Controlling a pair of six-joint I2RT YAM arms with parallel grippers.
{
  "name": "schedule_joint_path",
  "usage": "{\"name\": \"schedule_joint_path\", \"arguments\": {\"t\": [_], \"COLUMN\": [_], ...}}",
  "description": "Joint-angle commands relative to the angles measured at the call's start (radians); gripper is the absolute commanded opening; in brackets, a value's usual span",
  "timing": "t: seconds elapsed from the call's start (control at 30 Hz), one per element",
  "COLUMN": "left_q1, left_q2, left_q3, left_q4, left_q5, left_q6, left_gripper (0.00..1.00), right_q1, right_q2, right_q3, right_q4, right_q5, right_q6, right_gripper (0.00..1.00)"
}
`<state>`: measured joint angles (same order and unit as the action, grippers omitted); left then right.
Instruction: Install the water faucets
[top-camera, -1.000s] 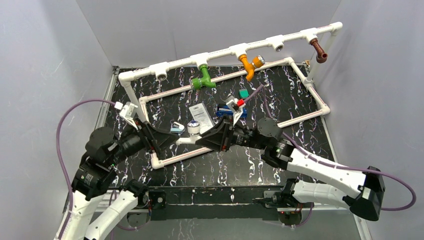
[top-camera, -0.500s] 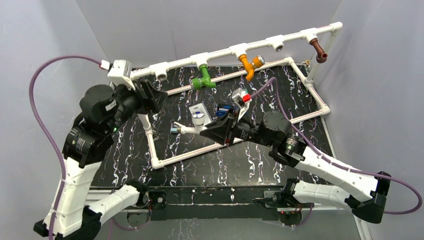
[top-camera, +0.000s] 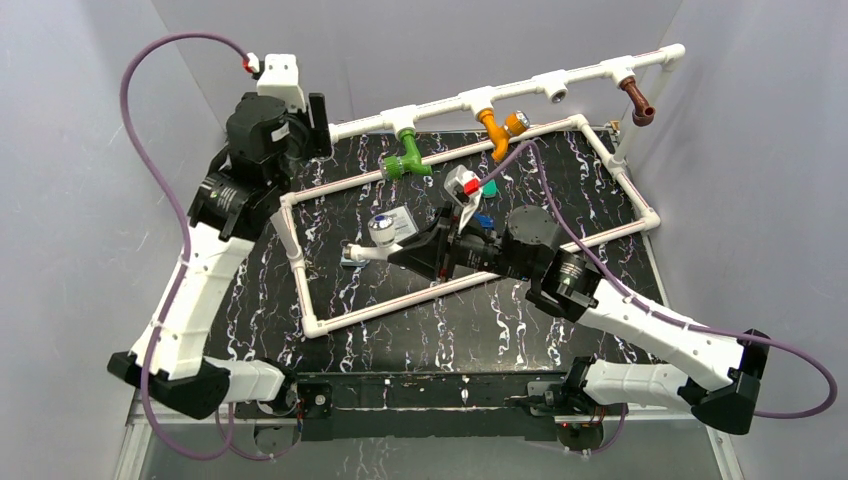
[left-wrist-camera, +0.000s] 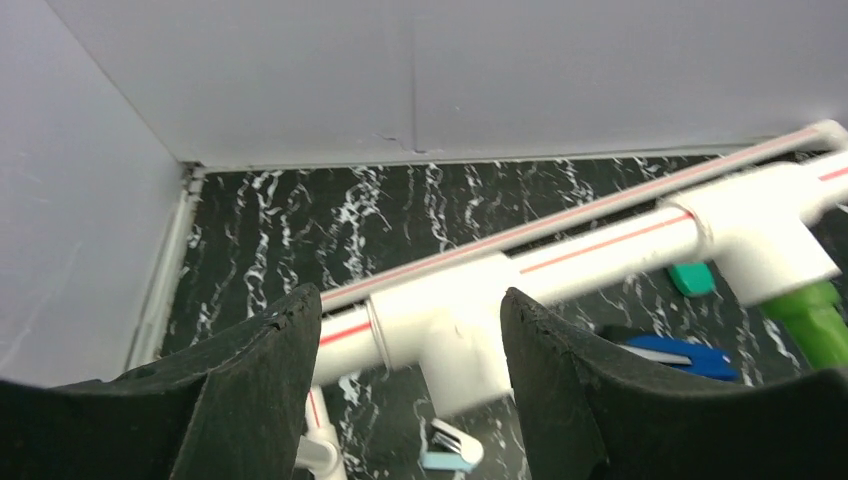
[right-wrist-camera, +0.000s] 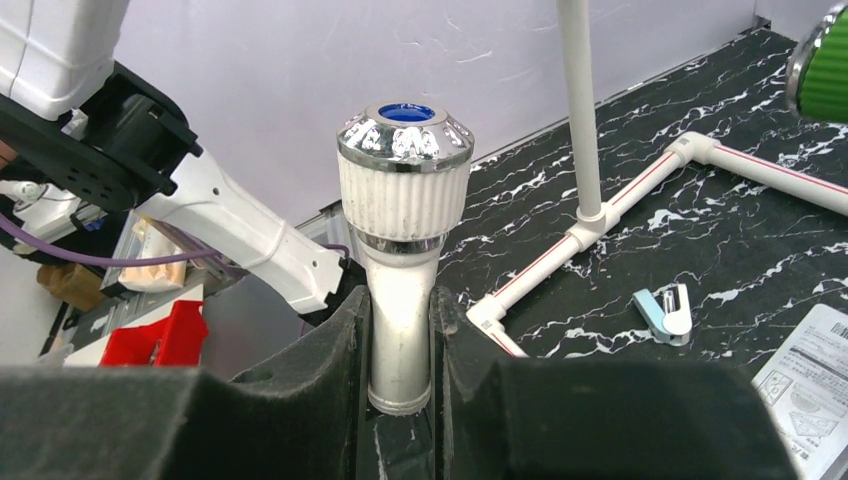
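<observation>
Our right gripper (right-wrist-camera: 400, 352) is clamped on the stem of the white faucet (right-wrist-camera: 405, 200), knob up, with open black table (right-wrist-camera: 720, 190) to its right. Our left gripper (left-wrist-camera: 410, 310) stands wide, fingers (left-wrist-camera: 250, 400) either side of a tee fitting (left-wrist-camera: 450, 345) on the pipe frame (left-wrist-camera: 600, 235), the back wall (left-wrist-camera: 400, 70) close ahead. The green faucet (left-wrist-camera: 810, 325) hangs just right of it, the orange faucet (top-camera: 495, 128) and brown faucet (top-camera: 637, 102) farther along that rail.

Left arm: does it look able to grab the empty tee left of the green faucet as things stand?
Likely yes. The left gripper is open and straddles the empty tee, one finger on each side, and nothing else sits between them.
</observation>
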<state>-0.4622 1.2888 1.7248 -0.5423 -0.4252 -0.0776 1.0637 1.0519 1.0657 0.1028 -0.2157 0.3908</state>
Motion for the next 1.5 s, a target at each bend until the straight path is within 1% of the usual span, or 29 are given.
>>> {"name": "schedule_joint_path", "arguments": {"t": [0.0,0.13,0.23,0.3,0.47,0.7,0.83,1.0,1.1,1.23,1.47], "left_q1": [-0.001,0.010,0.040,0.078,0.182,0.266,0.292,0.306,0.307,0.309,0.307], "left_q2": [0.038,0.096,0.132,0.145,0.187,0.228,0.246,0.243,0.238,0.233,0.177], "left_q3": [0.048,0.082,0.085,0.081,0.066,0.044,0.025,-0.040,-0.073,-0.106,-0.178], "left_q4": [0.142,0.192,0.220,0.229,0.241,0.266,0.274,0.296,0.305,0.305,0.306], "left_q5": [-0.141,-0.171,-0.170,-0.135,-0.027,0.013,0.026,0.036,0.043,0.048,0.060], "left_q6": [0.119,0.174,0.192,0.180,0.096,0.051,0.046,0.042,0.039,0.041,0.040], "left_gripper": [0.63,0.63,0.63,0.63,0.63,0.64,0.65,0.64,0.64,0.64,0.63], "right_q1": [0.006,0.006,0.005,0.007,0.006,0.007,0.013,0.056,0.095,0.135,0.168], "right_q2": [0.017,0.040,0.053,0.058,0.092,0.129,0.147,0.175,0.181,0.194,0.206], "right_q3": [0.094,0.103,0.104,0.102,0.111,0.087,0.066,0.064,0.036,0.028,0.008], "right_q4": [0.049,0.064,0.078,0.094,0.113,0.153,0.203,0.251,0.333,0.392,0.519], "right_q5": [-0.021,-0.038,-0.051,-0.053,-0.050,-0.032,0.003,0.142,0.251,0.380,0.533], "right_q6": [-0.039,-0.046,-0.046,-0.045,-0.065,-0.137,-0.160,-0.237,-0.292,-0.340,-0.387], "right_gripper": [0.01,0.01,0.01,0.01,0.01,0.01,0.01,0.01,0.01,0.01,0.01]}}
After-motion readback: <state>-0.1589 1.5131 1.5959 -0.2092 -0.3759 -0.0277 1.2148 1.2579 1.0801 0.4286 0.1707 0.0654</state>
